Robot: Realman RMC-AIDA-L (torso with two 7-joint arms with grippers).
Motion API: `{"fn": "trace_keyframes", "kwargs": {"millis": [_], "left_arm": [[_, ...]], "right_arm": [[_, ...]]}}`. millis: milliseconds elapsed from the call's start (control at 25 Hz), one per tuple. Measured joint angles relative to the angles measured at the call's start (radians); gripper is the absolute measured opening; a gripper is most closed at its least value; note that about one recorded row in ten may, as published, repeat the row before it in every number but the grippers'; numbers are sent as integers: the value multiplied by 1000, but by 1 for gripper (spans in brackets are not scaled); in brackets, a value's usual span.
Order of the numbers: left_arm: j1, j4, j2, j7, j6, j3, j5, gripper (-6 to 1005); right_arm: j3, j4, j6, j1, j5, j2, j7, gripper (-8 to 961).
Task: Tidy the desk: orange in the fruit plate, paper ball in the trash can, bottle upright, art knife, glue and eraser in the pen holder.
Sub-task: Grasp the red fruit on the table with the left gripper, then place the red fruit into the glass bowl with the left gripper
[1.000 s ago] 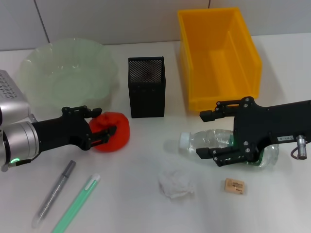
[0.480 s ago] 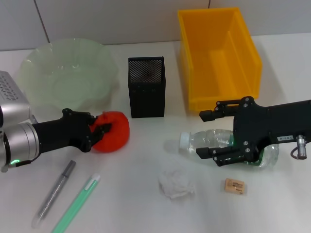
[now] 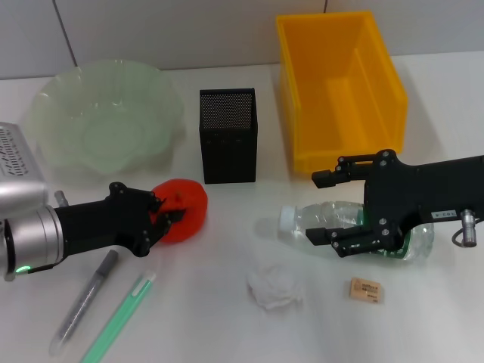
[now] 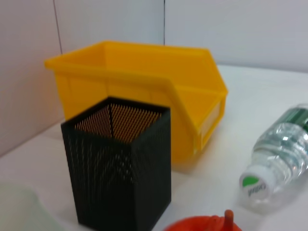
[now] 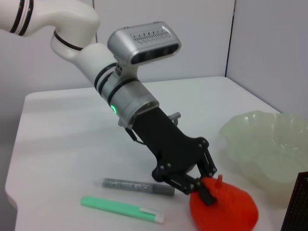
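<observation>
My left gripper [image 3: 161, 217] is shut on the red-orange orange [image 3: 187, 206], on the desk in front of the black mesh pen holder [image 3: 227, 136]. The right wrist view shows the same grip [image 5: 201, 185] on the orange [image 5: 226, 209]. The pale-green fruit plate [image 3: 102, 113] stands behind it at far left. The bottle [image 3: 344, 219] lies on its side, and my right gripper [image 3: 321, 208] is open well above it. The paper ball [image 3: 274, 286] and the eraser [image 3: 367, 290] lie near the front edge. The yellow trash can [image 3: 340, 83] is at back right.
A grey pen-shaped tool [image 3: 83, 302] and a green one [image 3: 117, 318] lie at front left, close below my left arm; I cannot tell which is the art knife or the glue. The left wrist view shows the pen holder [image 4: 120, 163], trash can [image 4: 144, 91] and bottle cap [image 4: 255, 183].
My left gripper has closed on the orange and shifted it slightly right and toward the front. The right arm and the bottle have not moved.
</observation>
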Motion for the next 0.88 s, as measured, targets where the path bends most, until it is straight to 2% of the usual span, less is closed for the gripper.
{"fn": "trace_keyframes", "kwargs": {"millis": [160, 480, 760, 880], "left_arm": [[11, 17, 0, 4, 13, -1, -10, 122], [103, 176, 2, 40, 75, -9, -153, 73], [112, 211, 2, 64, 70, -36, -210, 65], [67, 167, 2, 91, 17, -87, -281, 73]], "right_arm": [[-1, 6, 1, 0, 0, 0, -1, 774], [2, 9, 1, 0, 1, 0, -2, 774], [2, 9, -2, -1, 3, 0, -3, 774], [2, 2, -9, -7, 7, 0, -2, 774]]}}
